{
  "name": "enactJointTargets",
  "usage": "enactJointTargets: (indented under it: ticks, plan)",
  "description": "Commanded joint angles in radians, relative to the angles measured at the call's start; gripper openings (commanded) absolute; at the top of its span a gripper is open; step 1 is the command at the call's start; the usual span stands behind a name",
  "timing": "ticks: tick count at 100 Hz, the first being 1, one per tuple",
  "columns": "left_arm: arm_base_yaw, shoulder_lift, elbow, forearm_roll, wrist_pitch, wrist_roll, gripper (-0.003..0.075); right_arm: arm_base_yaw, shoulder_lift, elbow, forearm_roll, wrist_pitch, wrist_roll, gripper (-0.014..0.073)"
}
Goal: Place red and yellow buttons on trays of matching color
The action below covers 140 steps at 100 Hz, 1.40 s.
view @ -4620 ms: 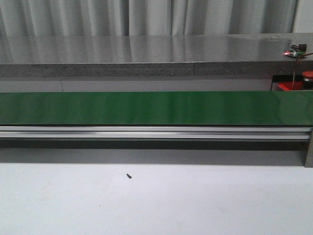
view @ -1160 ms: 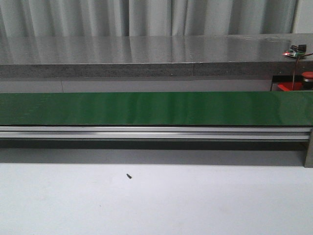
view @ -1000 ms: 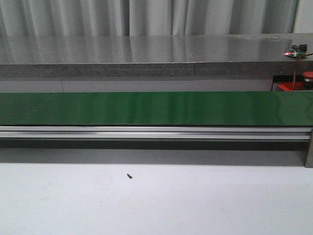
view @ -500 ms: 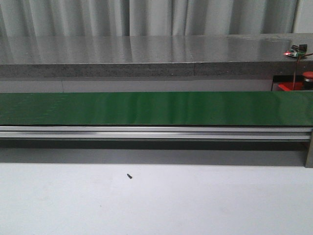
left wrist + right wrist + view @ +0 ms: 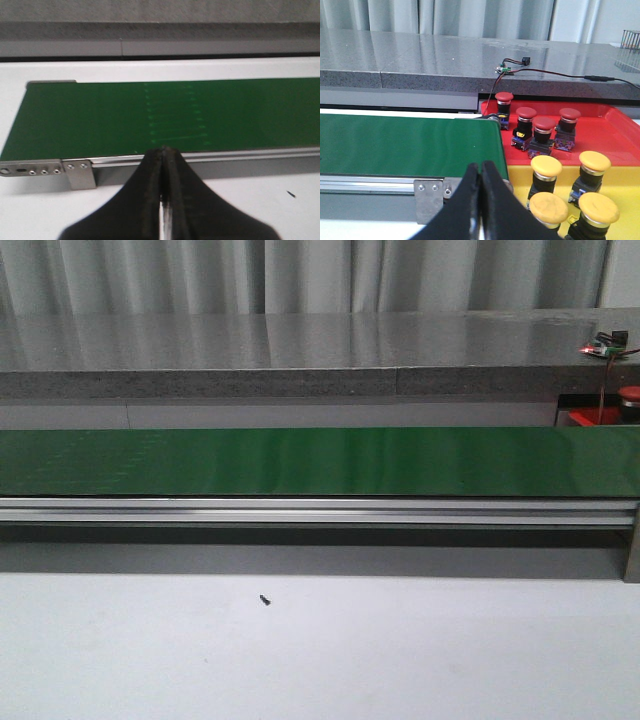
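In the right wrist view, several red buttons [image 5: 544, 131] stand on a red tray [image 5: 610, 135] past the belt's end. Several yellow buttons [image 5: 546, 167] stand on a yellow tray [image 5: 567, 175] just in front of it. My right gripper [image 5: 481, 167] is shut with nothing in it, hovering by the belt's end bracket, left of the yellow tray. My left gripper [image 5: 163, 150] is shut and holds nothing, above the near rail at the belt's other end. The front view shows only a corner of the red tray [image 5: 590, 417] and one red button [image 5: 629, 398], with no arms.
A long dark green belt [image 5: 320, 460] on an aluminium rail [image 5: 320, 510] crosses the white table. A grey stone ledge [image 5: 300, 350] runs behind it, carrying a small circuit board with wires [image 5: 510, 67]. A tiny black screw [image 5: 264, 599] lies on the table in front.
Faint pale marks have come into sight on the belt's left part. Nothing else has moved.
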Motion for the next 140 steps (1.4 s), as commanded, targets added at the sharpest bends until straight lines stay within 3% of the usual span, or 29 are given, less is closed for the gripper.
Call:
enactJointTargets:
  ticks: [1, 13, 68, 79, 103, 140]
  plan:
    - [-0.003, -0.036, 0.021, 0.111, -0.173, -0.117, -0.0020, -0.007, -0.021, -0.018, -0.007, -0.086, 0.000, -0.0067]
    - [0.010, -0.101, 0.110, 0.230, -0.289, -0.196, -0.0020, -0.007, -0.021, -0.018, -0.007, -0.086, 0.000, -0.0067]
    - [0.067, -0.530, 0.496, 0.208, -0.443, -0.201, -0.0020, -0.007, -0.021, -0.018, -0.007, -0.086, 0.000, -0.0067]
    - [0.067, -0.555, 0.494, 0.201, -0.363, -0.205, -0.0020, -0.007, -0.020, -0.018, -0.007, -0.086, 0.000, -0.0067]
    - [0.067, -0.561, 0.494, 0.201, -0.437, -0.205, -0.0020, -0.007, -0.020, -0.018, -0.007, -0.084, 0.000, -0.0067]
    - [0.067, -0.561, 0.494, 0.201, -0.433, -0.205, -0.0020, -0.007, -0.020, -0.018, -0.007, -0.083, 0.000, -0.0067]
